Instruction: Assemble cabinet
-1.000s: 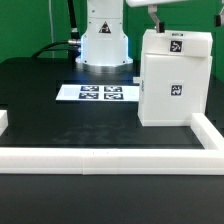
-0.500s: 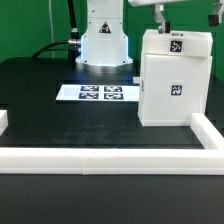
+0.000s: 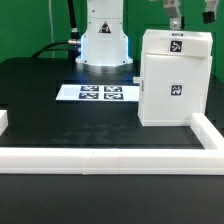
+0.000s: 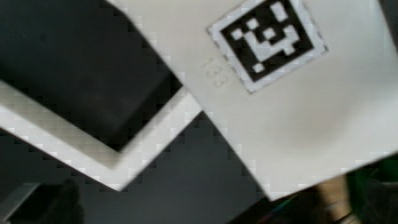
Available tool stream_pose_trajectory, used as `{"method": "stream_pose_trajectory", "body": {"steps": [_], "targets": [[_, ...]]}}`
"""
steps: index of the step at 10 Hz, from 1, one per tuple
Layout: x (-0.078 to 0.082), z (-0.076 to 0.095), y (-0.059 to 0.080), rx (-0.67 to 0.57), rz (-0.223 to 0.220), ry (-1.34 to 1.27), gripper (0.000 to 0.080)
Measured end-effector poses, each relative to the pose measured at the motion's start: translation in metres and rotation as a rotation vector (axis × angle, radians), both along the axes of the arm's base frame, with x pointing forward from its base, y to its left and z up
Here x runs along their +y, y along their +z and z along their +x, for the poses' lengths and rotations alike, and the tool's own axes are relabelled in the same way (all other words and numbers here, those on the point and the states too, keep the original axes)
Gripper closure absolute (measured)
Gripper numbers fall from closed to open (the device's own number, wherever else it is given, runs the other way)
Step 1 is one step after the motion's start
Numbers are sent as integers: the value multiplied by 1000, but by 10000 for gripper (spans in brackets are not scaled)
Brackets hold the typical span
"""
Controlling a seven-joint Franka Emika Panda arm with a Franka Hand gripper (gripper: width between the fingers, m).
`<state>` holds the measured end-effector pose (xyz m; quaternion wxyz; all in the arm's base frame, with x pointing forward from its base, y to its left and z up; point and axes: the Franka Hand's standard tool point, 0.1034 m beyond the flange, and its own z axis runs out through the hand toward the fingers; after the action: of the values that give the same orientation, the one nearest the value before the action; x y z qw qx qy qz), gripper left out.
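Observation:
The cabinet [image 3: 174, 82] is a tall white box with black-and-white tags on its top and front, standing upright on the black table at the exterior view's right, inside the corner of the white border rail. My gripper [image 3: 190, 18] hangs just above its top face, open, with nothing between its dark fingers [image 3: 173, 14]. In the wrist view the cabinet's tagged top [image 4: 285, 90] fills much of the picture, and my gripper [image 4: 192, 208] shows only as dark fingertips [image 4: 365, 198] at the picture's corners.
The marker board [image 3: 100, 93] lies flat on the table in front of the robot base [image 3: 103, 40]. The low white border rail [image 3: 100, 156] runs along the near side and turns up beside the cabinet; its corner [image 4: 111, 150] shows in the wrist view.
The gripper has moved toward the exterior view's right and a little upward, coming over the cabinet's top. Its jaws stayed open. The cabinet has not moved.

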<state>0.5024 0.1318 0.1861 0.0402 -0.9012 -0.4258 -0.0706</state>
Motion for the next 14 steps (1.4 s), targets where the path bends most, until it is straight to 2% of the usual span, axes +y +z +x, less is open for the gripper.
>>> {"method": "stream_pose_trajectory", "body": {"steps": [1, 3, 7, 8, 10, 11, 14], "targets": [[7, -4, -2, -9, -10, 54, 2], [2, -9, -9, -13, -24, 193, 2], [1, -12, -11, -30, -43, 422, 2], [2, -15, -11, -22, -61, 468, 2], [6, -20, -13, -2, -63, 437, 2], [6, -21, -14, 4, -83, 415, 2], [-1, -32, -24, 24, -87, 414, 2]]}}
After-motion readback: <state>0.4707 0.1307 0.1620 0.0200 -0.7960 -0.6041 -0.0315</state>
